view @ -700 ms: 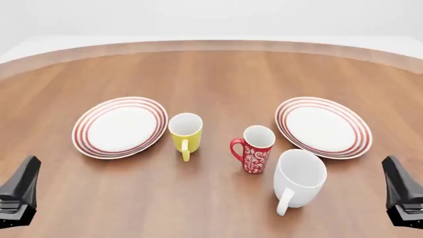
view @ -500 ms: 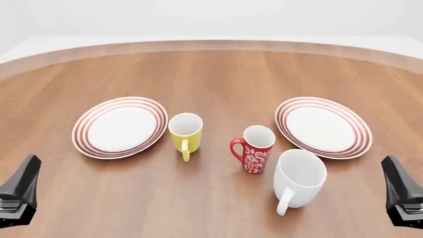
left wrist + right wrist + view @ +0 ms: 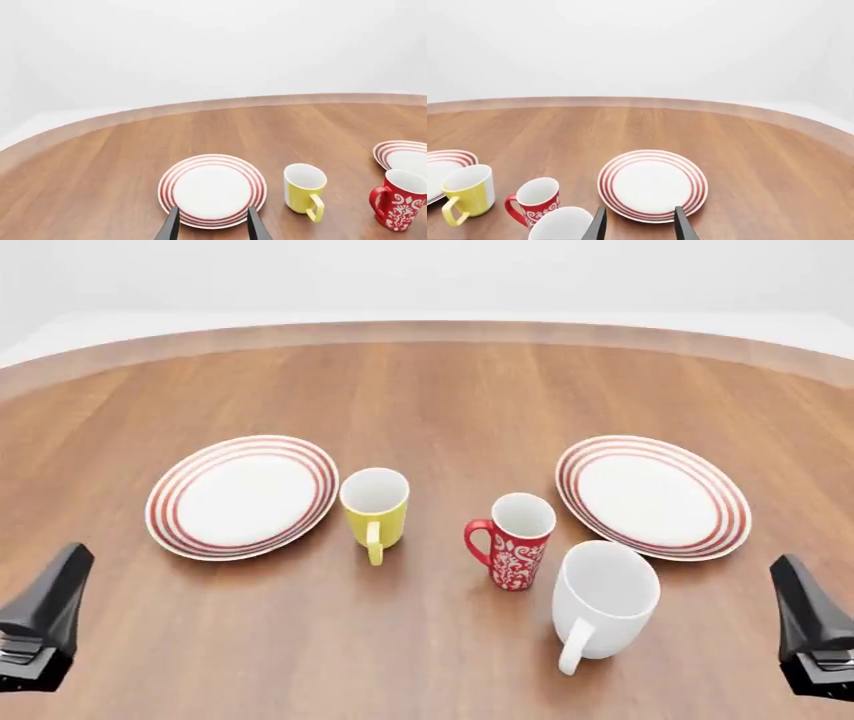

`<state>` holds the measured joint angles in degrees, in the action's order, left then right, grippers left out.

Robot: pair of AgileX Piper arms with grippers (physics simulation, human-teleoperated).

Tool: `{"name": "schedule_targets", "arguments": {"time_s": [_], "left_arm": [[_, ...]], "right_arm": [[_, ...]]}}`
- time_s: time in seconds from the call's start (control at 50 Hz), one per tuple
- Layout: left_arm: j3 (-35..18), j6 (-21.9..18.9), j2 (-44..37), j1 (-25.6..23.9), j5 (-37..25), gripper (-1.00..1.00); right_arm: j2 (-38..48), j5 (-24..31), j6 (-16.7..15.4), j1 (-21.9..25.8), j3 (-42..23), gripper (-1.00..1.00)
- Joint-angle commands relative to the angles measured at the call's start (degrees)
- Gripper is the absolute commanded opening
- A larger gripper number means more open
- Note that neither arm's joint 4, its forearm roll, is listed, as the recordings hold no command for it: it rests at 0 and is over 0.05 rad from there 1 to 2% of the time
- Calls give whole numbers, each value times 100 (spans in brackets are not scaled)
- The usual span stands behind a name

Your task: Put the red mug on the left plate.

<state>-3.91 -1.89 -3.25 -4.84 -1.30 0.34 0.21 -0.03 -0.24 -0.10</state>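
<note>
The red mug (image 3: 514,541), floral-patterned with a white inside, stands upright near the table's middle, handle to the left. It also shows in the left wrist view as the red mug (image 3: 399,206) and in the right wrist view as the red mug (image 3: 534,201). The left plate (image 3: 243,496) lies flat and bare, left of the yellow mug. My left gripper (image 3: 54,608) hovers at the near left edge, open and holding nothing, its fingers (image 3: 172,227) framing the left plate (image 3: 212,187). My right gripper (image 3: 807,625) hangs at the near right edge, also open.
A yellow mug (image 3: 375,506) stands between the left plate and the red mug. A larger white mug (image 3: 603,602) sits close to the red mug's near right. The right plate (image 3: 653,495) lies behind it. The table's curved far edge (image 3: 427,332) runs across the back.
My left gripper has shifted slightly up and to the right in the front view. The mugs, the plates and the right gripper have not moved.
</note>
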Motion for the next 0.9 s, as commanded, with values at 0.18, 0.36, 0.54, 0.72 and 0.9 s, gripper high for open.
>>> {"name": "schedule_targets", "arguments": {"time_s": [0.18, 0.36, 0.54, 0.72, 0.9], "left_arm": [[-1177, -525, -1608, -752, 399, 100], [-1663, -684, -2691, -1397, 626, 100], [-2248, -1111, -3542, -1805, 732, 100], [-3080, -1215, -4402, -2166, 613, 100], [-3813, -1318, -5105, -2438, 330, 100]], "right_arm": [[11, -7, -77, -30, 3, 100], [12, -14, -87, -25, 2, 100], [32, -18, -104, -36, 4, 100], [2, 5, -130, -39, 4, 100], [-10, 30, -190, -23, 5, 100]]}}
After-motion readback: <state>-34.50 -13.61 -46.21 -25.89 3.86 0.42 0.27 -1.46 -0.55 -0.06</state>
